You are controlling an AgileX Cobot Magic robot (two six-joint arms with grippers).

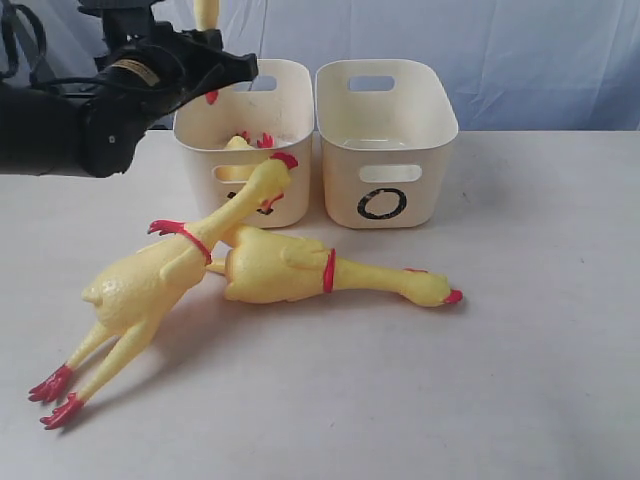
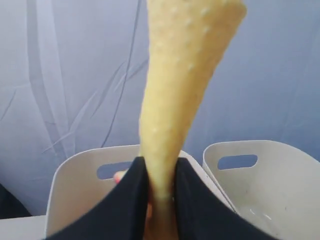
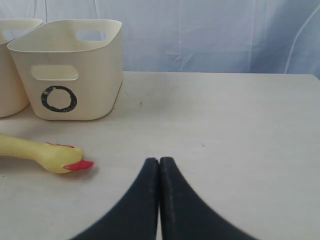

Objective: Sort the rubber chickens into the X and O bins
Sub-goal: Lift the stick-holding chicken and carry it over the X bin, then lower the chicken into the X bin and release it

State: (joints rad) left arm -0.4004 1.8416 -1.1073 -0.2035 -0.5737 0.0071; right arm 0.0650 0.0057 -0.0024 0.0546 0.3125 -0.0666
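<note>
We see the left claw (image 2: 161, 172) grasping a yellow chicken neck (image 2: 185, 75) over the X bin (image 1: 300, 100); the right claw (image 3: 159, 165) hangs clenched, empty, above the surface (image 3: 240, 125).

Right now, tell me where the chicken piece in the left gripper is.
Exterior view, upper left: the chicken piece sticks up from the left gripper, held over the left bin, which stands beside the O bin.
</note>
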